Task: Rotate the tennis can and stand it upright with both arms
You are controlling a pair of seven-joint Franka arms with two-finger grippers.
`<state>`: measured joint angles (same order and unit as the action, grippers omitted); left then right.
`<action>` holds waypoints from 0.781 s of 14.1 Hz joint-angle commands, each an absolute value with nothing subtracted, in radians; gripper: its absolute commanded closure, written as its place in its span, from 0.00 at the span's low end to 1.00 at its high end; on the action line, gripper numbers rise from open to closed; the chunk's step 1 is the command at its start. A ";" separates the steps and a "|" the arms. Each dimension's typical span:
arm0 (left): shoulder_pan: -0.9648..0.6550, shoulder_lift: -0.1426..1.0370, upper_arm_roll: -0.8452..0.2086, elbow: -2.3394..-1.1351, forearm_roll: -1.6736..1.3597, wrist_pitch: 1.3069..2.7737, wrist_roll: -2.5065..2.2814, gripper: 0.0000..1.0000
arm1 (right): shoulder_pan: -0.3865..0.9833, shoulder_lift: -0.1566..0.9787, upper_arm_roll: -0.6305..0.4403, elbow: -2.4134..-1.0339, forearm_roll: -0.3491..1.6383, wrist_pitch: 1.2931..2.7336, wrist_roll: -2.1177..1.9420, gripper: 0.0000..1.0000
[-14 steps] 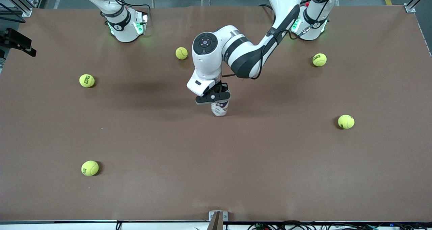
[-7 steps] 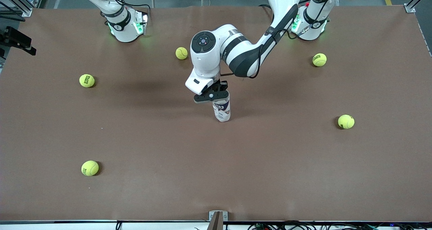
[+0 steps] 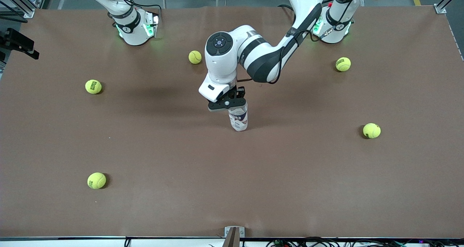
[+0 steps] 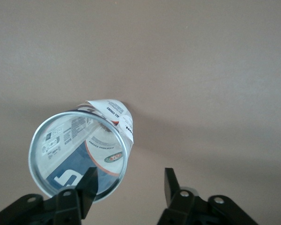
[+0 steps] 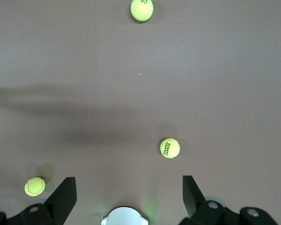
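While my left gripper (image 4: 130, 186) hung open above it, slim clear-plastic tennis can (image 3: 238, 119) with white-navy label stood upright, silvery rim up; right gripper (image 5: 129, 194) open.

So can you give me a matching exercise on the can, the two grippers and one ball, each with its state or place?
1. tennis can
2. left gripper
3. right gripper
4. ball nearest the front camera

a. open, high over the right arm's end of the table
b. standing on end, mid-table
c. open, at the can's top rim
d. lying alone on the table

Pairs: 1-b, 2-c, 3-a, 4-d
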<state>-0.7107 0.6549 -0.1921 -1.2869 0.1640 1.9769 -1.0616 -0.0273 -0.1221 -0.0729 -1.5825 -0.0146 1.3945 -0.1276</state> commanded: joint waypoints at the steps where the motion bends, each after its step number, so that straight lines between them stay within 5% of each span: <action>1: -0.710 0.627 -0.187 -1.278 0.184 1.956 -1.058 0.27 | -0.051 -0.156 -0.054 -1.620 -0.014 1.410 -0.140 0.00; 9: -0.634 0.526 -0.181 -1.281 0.180 1.944 -1.036 0.18 | -0.051 -0.156 -0.054 -1.620 -0.014 1.414 -0.140 0.00; 11: -0.583 0.467 -0.181 -1.288 0.173 1.944 -1.008 0.05 | -0.051 -0.156 -0.054 -1.620 -0.014 1.414 -0.140 0.00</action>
<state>-0.6297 0.5410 -0.1797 -1.2697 0.1643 1.9684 -1.0379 -0.0273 -0.1225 -0.0724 -1.5829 -0.0146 1.3994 -0.1277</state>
